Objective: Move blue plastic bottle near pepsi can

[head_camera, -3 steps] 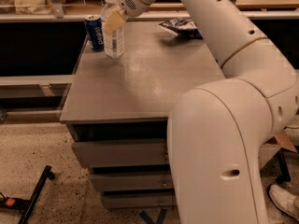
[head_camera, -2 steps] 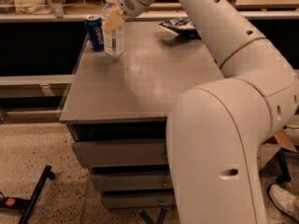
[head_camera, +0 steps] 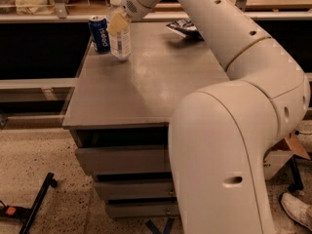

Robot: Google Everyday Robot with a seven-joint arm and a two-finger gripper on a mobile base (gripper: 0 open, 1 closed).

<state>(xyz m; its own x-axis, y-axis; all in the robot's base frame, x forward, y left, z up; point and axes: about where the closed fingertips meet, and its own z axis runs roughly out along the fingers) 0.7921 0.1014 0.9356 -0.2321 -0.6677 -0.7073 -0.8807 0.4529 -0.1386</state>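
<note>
The blue plastic bottle (head_camera: 120, 42), clear with a white cap, stands upright on the grey table (head_camera: 146, 87) near its back left corner. The pepsi can (head_camera: 100, 34) stands upright just to the bottle's left, a small gap apart. My gripper (head_camera: 118, 24) reaches in from the upper right and sits at the bottle's upper part, right against it and covering part of its shoulder. The arm's large white links fill the right side of the view.
A dark snack bag (head_camera: 183, 28) lies at the table's back right. Drawers (head_camera: 122, 160) sit under the tabletop. A black stand (head_camera: 34, 206) lies on the floor at left. A cardboard box (head_camera: 287, 152) and a shoe (head_camera: 298, 208) are at right.
</note>
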